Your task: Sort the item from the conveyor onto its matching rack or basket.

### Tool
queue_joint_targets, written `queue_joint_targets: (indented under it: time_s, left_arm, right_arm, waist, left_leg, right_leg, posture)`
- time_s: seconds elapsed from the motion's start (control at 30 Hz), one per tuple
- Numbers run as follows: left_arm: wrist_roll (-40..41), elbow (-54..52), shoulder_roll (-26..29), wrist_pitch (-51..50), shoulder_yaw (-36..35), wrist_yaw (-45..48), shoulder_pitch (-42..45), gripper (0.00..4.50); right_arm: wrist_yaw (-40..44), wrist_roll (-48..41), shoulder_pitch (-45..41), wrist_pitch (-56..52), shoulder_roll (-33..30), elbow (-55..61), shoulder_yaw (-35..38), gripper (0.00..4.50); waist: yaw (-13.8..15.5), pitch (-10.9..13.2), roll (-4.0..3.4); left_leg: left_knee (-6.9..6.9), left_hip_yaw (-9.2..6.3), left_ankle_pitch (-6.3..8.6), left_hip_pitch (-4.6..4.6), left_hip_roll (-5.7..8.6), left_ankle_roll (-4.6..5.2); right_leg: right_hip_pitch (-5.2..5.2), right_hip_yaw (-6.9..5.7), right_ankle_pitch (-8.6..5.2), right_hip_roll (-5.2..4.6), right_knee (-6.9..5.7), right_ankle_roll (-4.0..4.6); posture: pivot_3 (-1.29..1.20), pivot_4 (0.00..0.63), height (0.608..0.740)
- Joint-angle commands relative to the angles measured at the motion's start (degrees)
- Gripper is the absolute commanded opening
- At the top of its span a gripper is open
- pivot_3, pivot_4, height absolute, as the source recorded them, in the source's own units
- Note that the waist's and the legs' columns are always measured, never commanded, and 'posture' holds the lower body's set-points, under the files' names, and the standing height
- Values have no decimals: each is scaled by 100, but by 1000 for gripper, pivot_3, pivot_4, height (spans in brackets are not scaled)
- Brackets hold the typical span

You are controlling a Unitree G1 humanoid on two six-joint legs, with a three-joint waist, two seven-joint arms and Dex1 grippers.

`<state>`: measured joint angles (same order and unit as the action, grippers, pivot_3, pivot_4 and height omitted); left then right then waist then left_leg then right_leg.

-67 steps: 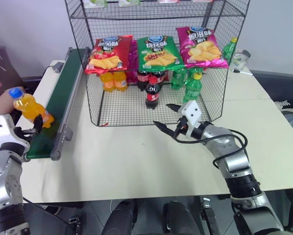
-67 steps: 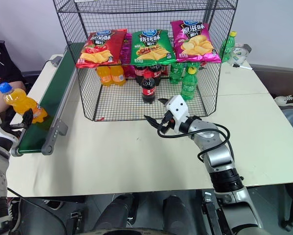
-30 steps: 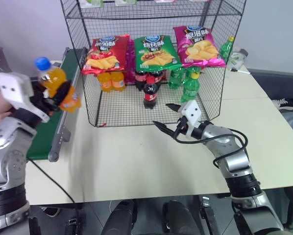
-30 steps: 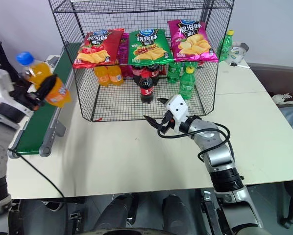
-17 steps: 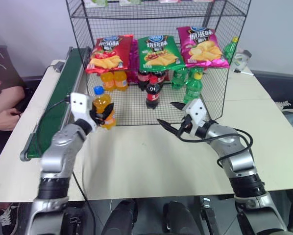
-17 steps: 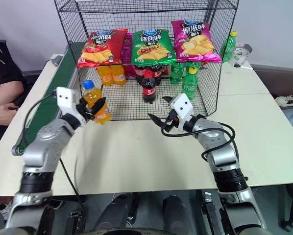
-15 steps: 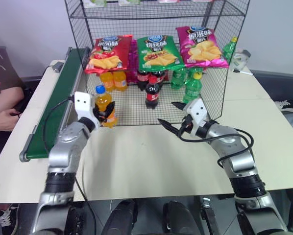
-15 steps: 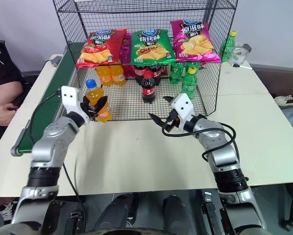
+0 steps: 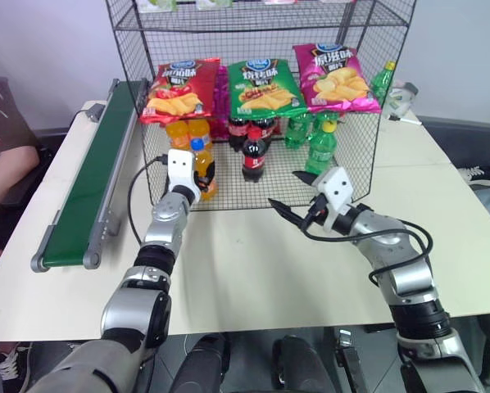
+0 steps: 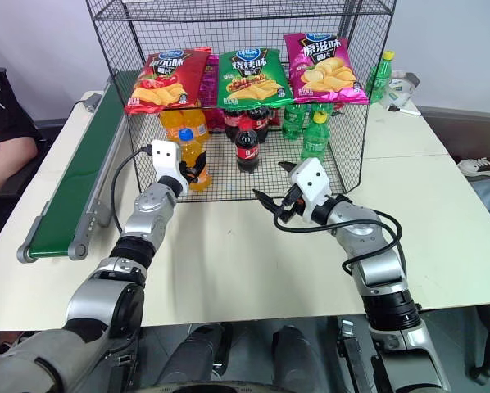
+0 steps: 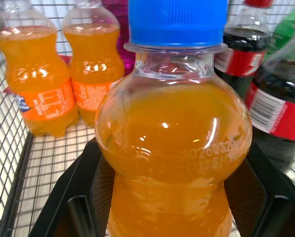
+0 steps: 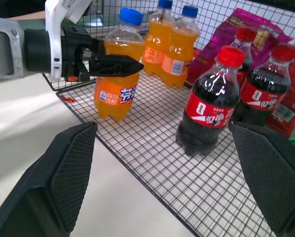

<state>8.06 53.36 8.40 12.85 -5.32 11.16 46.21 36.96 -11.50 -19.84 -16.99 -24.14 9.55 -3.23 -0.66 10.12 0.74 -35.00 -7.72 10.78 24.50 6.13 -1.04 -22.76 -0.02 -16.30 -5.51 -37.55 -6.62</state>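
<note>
Left gripper [image 10: 197, 167], clamped on the orange soda bottle [image 12: 116, 85], has swung from above the conveyor [image 9: 89, 201] rightward into the rack's [image 9: 368, 155] open front, bottle upright on the mesh floor, forearm stretched level. Right gripper [image 9: 290, 196] hovers spread wide near the rack's front edge, unmoved.

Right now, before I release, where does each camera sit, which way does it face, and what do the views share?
Left eye and right eye views: head cameras, facing forward and down at the wire rack; both arms show.
Left wrist view: on the left arm, looking along the left gripper, which clamps the orange soda bottle, toward two more orange bottles.
Right wrist view: on the right arm, between the open right gripper fingers, into the rack.
Shared: the held bottle and the cola bottle.
</note>
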Motion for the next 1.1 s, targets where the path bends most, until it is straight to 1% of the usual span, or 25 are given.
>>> queue_joint_targets:
  time_s: [0.03, 0.13, 0.4, 0.47, 0.53, 0.57, 0.7, 0.77, 0.87, 1.0, 1.1]
  left_arm:
    - [-78, 373, 47, 496, -175, -236, 357, 2733]
    - [-89, 636, 46, 608, -226, -390, 432, 2733]
    - [54, 811, 9, 595, -366, -145, 400, 2733]
    - [101, 786, 16, 560, -418, -81, 383, 3546]
    - [110, 718, 26, 548, -443, -15, 348, 4227]
    - [109, 670, 29, 540, -450, 10, 326, 4429]
    - [55, 234, 73, 560, -452, 38, 109, 4429]
    - [46, -150, 94, 512, -438, 72, -96, 4429]
    - [228, -1091, 155, 93, -491, 216, -550, 4429]
    - [100, -2126, 276, -263, -417, 127, -1041, 4429]
    - [210, -2926, 317, -689, -363, 257, -1401, 4429]
  right_arm:
    - [-68, -63, 27, 1, -76, 360, 165, 4500]
    - [-75, -64, 31, -3, -83, 355, 175, 4500]
    - [-75, -57, -27, 15, -49, 304, 116, 4500]
    - [-68, -61, -27, 15, -53, 306, 117, 4500]
    - [-63, -64, -23, 15, -58, 307, 120, 4500]
    - [-60, -65, -22, 14, -59, 309, 120, 4500]
    - [-68, -68, -5, 2, -61, 338, 125, 4500]
    - [-72, -78, 19, -9, -66, 368, 138, 4500]
    - [-75, -87, 71, -32, -65, 408, 133, 4500]
    - [-56, -99, 85, -57, -61, 420, 117, 4500]
    - [-43, -101, 59, -83, -54, 415, 105, 4500]
  waist:
    - [2, 0, 0]
    - [1, 0, 0]
    - [-1, -1, 1]
    - [-1, -1, 1]
    - [-1, -1, 1]
    - [-2, -1, 1]
    - [-2, -1, 1]
    - [-6, -1, 1]
    - [-15, -1, 1]
    - [-9, -1, 0]
    - [-5, -2, 0]
  left_leg:
    - [-1, 0, 0, 0, 0, 0]
    - [-3, 0, 0, 0, 0, 0]
    - [-6, 0, 0, -2, 0, 0]
    - [-7, 0, 0, -1, 0, 0]
    - [-8, 0, 0, -1, 0, 0]
    - [-9, 0, 0, -1, 0, 0]
    - [-9, 0, 0, -1, 0, 0]
    - [-8, 0, 0, -1, 0, 0]
    - [-7, 0, 0, -1, 0, 0]
    - [-8, 0, 0, -2, -1, 0]
    - [-9, 0, 0, -2, 0, 0]
  right_leg:
    - [0, 0, 0, 0, -1, 0]
    - [2, -1, 0, 1, -3, 0]
    - [1, -1, 0, 3, -10, -1]
    - [2, -1, 0, 3, -10, -1]
    - [2, -1, 0, 3, -10, -1]
    - [2, -1, 0, 3, -10, -1]
    - [2, -1, 0, 3, -11, -1]
    - [1, 0, 0, 3, -11, -1]
    - [-1, 1, 0, 3, -12, -1]
    - [-1, 3, 0, 3, -14, 0]
    - [0, 4, 0, 2, -14, 0]
  posture:
    - [0, 150, 740]
    - [0, 150, 740]
    - [0, 150, 740]
    - [0, 150, 740]
    - [0, 150, 740]
    - [0, 150, 740]
    - [0, 150, 740]
    - [0, 150, 740]
    - [0, 150, 740]
    - [0, 150, 740]
    - [0, 150, 740]
